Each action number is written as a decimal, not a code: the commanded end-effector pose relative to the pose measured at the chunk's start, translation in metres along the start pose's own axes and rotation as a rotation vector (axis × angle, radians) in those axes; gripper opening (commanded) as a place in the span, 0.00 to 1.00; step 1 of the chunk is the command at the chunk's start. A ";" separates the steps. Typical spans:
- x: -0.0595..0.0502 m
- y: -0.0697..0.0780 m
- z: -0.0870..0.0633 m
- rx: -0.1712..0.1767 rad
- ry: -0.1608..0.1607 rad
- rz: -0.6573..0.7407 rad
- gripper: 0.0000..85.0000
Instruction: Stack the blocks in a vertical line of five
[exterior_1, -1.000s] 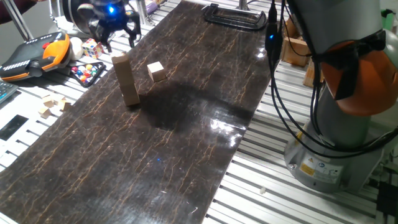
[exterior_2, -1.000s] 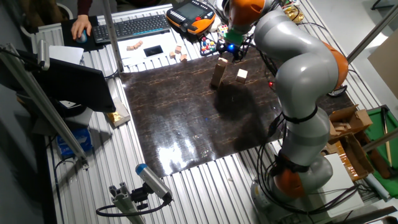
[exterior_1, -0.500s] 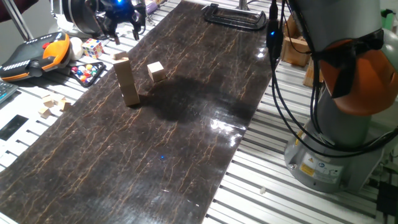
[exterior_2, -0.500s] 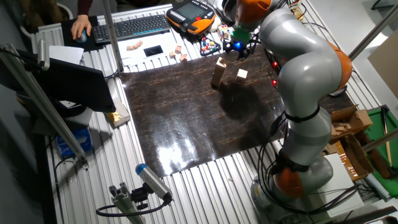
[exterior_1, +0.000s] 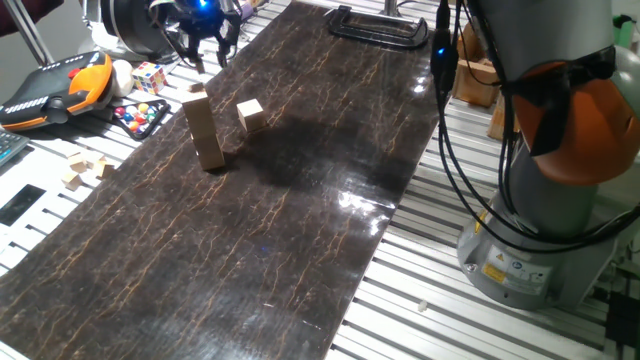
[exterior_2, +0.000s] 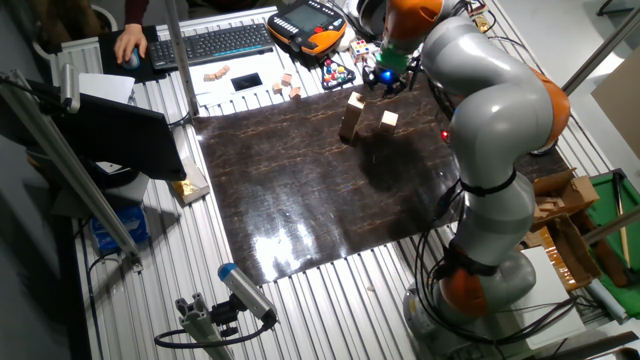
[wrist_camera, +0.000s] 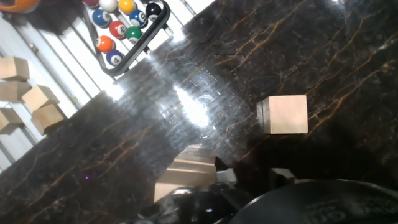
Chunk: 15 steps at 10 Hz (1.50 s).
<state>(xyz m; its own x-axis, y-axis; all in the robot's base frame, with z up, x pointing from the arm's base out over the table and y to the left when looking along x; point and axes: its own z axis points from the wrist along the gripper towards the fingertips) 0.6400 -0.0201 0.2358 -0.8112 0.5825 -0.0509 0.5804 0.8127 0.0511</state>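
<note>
A leaning column of several tan blocks (exterior_1: 205, 130) stands on the dark mat (exterior_1: 300, 220); it also shows in the other fixed view as the column (exterior_2: 349, 116). One loose block (exterior_1: 250, 114) lies just right of it, apart. My gripper (exterior_1: 204, 42) hangs above and behind both, near the mat's far left edge, open and holding nothing. From the hand view I look down on the loose block (wrist_camera: 287, 114) and the column's top (wrist_camera: 186, 174).
A multicoloured puzzle cube (exterior_1: 148, 76), a rack of billiard balls (exterior_1: 140, 116) and an orange teach pendant (exterior_1: 55, 85) lie left of the mat. Small wooden bits (exterior_1: 85, 168) sit on the slats. A black clamp (exterior_1: 375, 28) lies at the far end.
My gripper has drifted away from the column toward the mat's far edge. The column and the loose block have not moved.
</note>
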 end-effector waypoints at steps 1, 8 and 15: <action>0.000 0.000 -0.001 -0.003 0.002 -0.011 0.01; 0.001 -0.001 -0.002 -0.014 0.040 -0.130 0.01; -0.024 -0.039 0.005 0.003 0.029 -0.151 0.01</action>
<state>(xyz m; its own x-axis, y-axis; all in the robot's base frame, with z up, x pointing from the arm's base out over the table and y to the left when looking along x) 0.6381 -0.0591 0.2295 -0.8940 0.4476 -0.0217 0.4463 0.8937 0.0453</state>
